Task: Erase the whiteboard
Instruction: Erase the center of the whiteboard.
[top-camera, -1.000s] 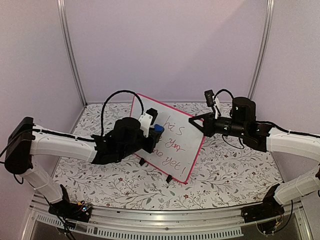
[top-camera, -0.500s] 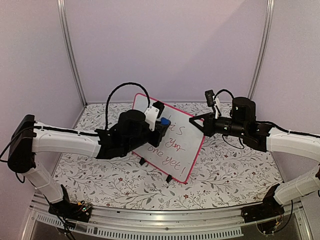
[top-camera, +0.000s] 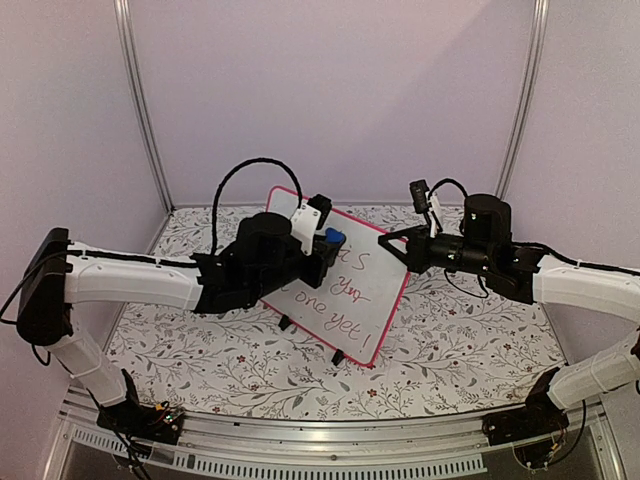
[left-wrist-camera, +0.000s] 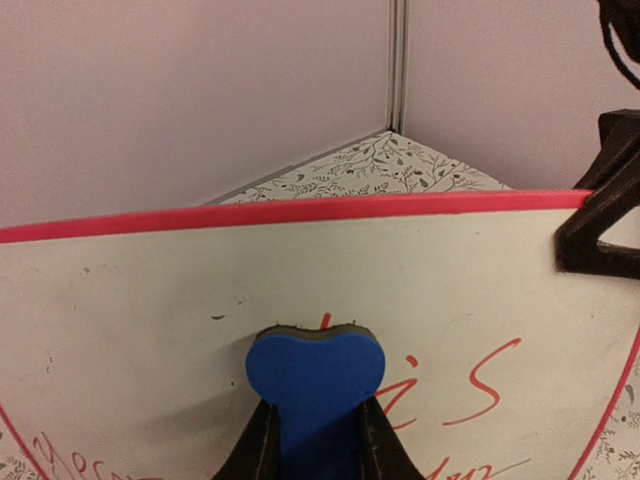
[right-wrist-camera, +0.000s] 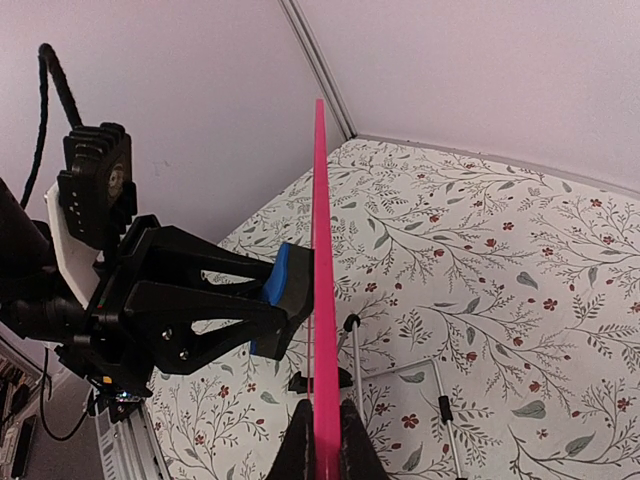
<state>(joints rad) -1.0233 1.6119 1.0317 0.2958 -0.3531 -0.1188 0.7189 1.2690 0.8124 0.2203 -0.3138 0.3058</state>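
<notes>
Blue foam eraser (left-wrist-camera: 315, 375), pinched between the closed fingers of the left tool (top-camera: 322, 245), sits pressed flat against the face of the whiteboard (top-camera: 378, 318), just under its top frame edge. The board stands tilted on its two black feet on the flowered worktop (top-camera: 450, 340). The right tool (top-camera: 398, 247) is clamped shut on the pink frame at the board's right edge, steadying it. The red handwriting (top-camera: 345, 290) lies below the eraser and to its right, toward the right tool. The wiping stroke probably has to run down and rightward across the face, and the left arm is placed to make it.
</notes>
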